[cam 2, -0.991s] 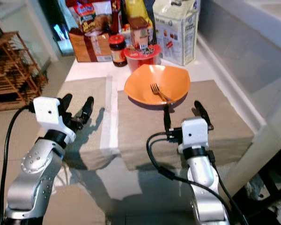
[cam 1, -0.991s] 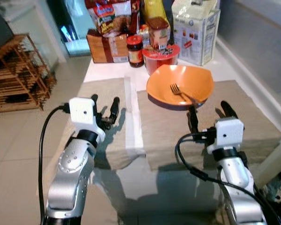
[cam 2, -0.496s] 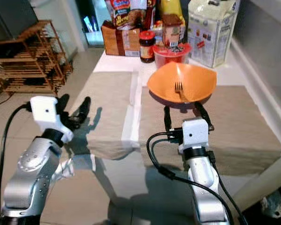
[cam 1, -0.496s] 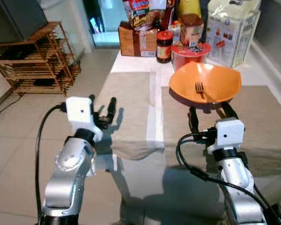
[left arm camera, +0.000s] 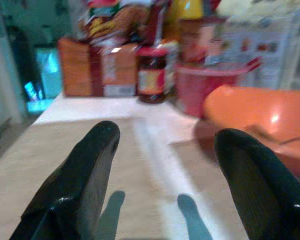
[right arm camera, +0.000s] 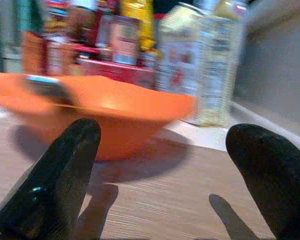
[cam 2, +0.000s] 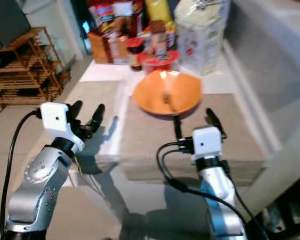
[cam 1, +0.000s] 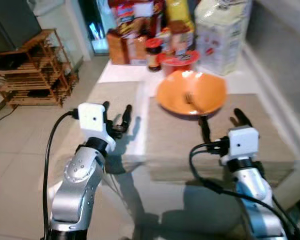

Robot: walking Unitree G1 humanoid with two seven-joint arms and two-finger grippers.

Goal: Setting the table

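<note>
Left eye view: the shallow orange plastic bowl [cam 1: 191, 93] sits on the right-hand beige woven placemat [cam 1: 180, 140] on the tabletop [cam 1: 121, 71], with a metal fork [cam 1: 192, 100] lying inside it. Left tool [cam 1: 116, 113] hovers released over the left beige placemat [cam 1: 114, 102]; right tool [cam 1: 221, 123] hovers released just before the bowl, grasping nothing. Judged progress: the mats and bowl are placed; the fork remains to be lifted out and laid beside the bowl.

We see an orange bowl [cam 1: 191, 92] sitting upright on the far edge of a tan mat [cam 1: 210, 145]. A fork [cam 1: 192, 100] lies inside the bowl, leaning on its side.
</note>
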